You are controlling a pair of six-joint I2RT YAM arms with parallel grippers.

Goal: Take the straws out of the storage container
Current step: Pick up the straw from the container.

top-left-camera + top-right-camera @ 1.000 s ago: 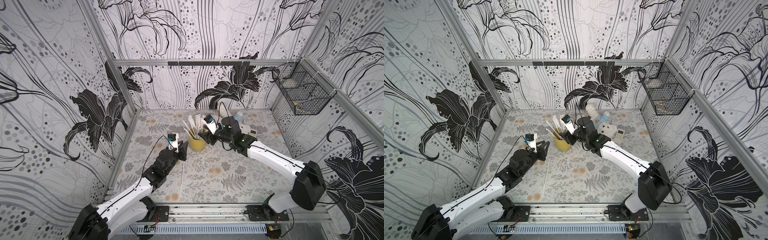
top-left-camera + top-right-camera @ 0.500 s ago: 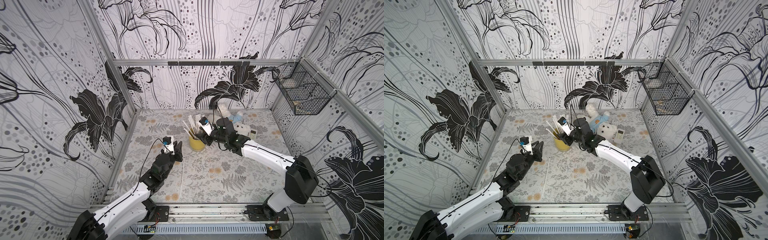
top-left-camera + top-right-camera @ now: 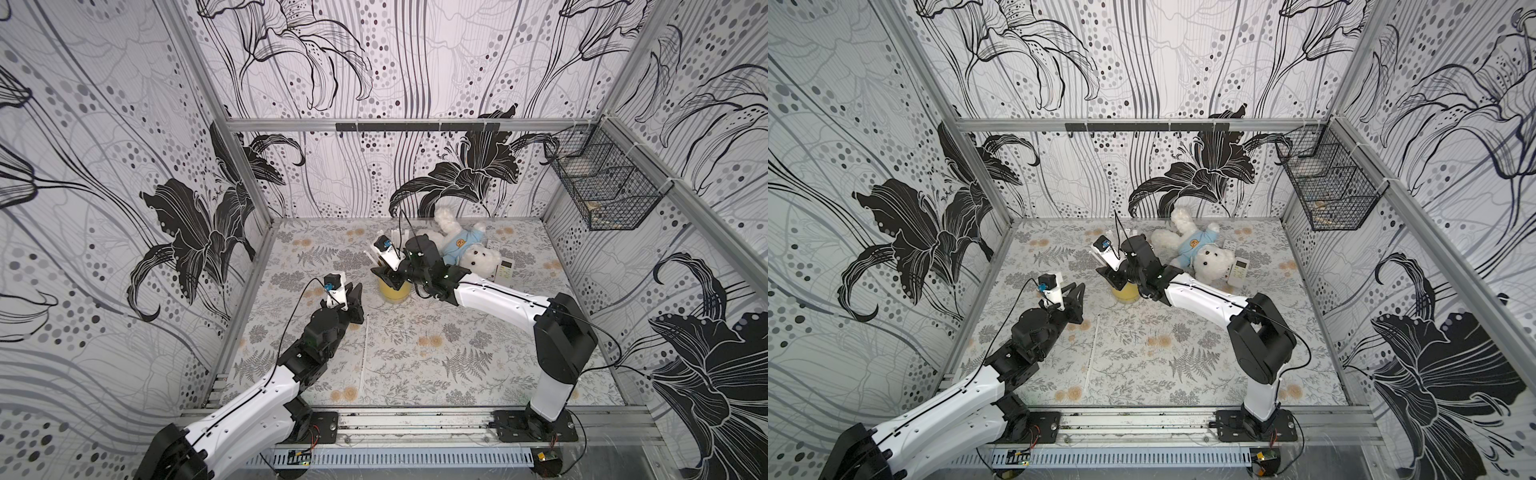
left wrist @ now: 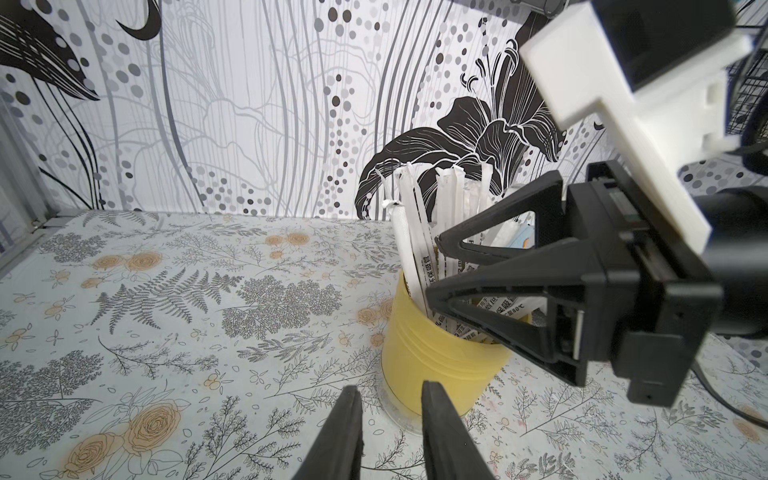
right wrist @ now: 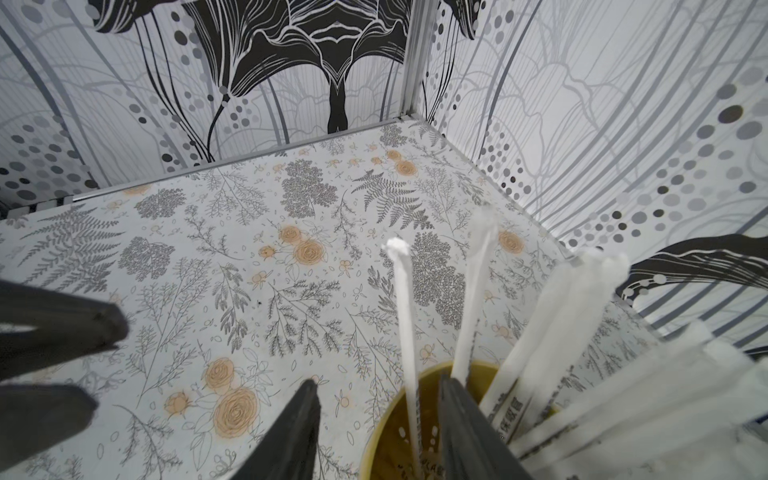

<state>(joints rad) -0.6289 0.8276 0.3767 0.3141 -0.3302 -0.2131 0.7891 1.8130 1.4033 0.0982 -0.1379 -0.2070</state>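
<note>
The counter [image 3: 415, 353] carries the storage container [image 3: 392, 294] upright, just past centre toward 12 o'clock, with the straws [image 4: 415, 232] fanned inside it.

Hazard: nothing restrains the cup. If the rim is pinched along with a straw, lifting would likely tip it and spill the bundle.

The right arm reaches in low from 3 o'clock. The right gripper [image 5: 378, 384] is open and appears to straddle the rim, with one straw between its jaws.

The left arm extends from 7 o'clock. The left gripper [image 4: 390, 388] is open and empty, a clear gap short of the cup wall.
</note>
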